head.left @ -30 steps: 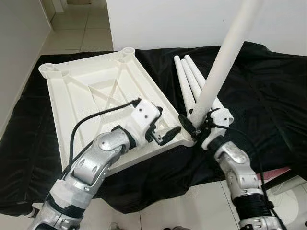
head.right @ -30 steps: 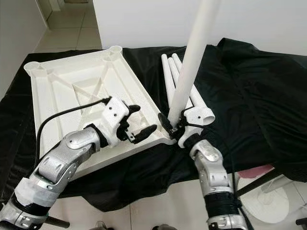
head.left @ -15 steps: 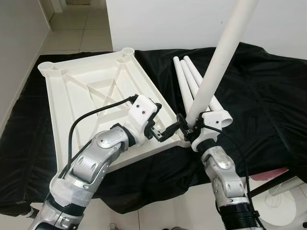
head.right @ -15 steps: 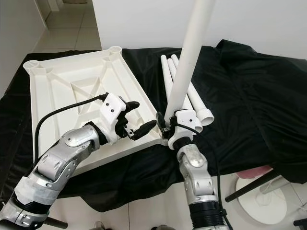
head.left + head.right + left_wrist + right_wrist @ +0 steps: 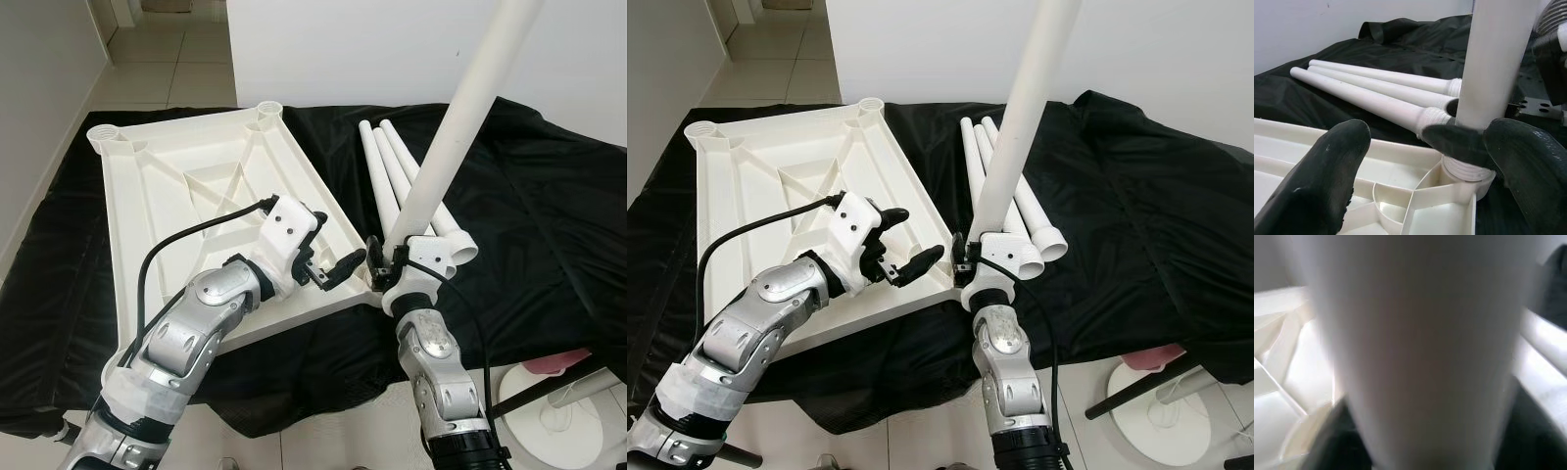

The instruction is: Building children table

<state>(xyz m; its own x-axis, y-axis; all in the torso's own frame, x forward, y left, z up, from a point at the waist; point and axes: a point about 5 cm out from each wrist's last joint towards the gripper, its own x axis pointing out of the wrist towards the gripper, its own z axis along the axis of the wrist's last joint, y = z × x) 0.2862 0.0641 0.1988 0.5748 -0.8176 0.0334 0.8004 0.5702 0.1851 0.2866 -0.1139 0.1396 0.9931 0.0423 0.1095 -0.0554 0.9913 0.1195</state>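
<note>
One leg (image 5: 460, 127) stands nearly upright in the tabletop's (image 5: 186, 166) corner socket at 5 o'clock, clamped by the right gripper (image 5: 384, 262) for threading, while the left gripper (image 5: 338, 269), fingers apart and empty, hovers alongside; three legs (image 5: 392, 166) wait at 1 o'clock.

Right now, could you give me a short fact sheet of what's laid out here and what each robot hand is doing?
Surface: black cloth
Tabletop: white, upside down, ribs facing up
Leg in use: white leg standing tilted, its threaded end in the near corner socket
Spare legs: three legs lying side by side on the cloth
Right gripper: shut on the leg's lower end
Left gripper: open, at the same corner
</note>
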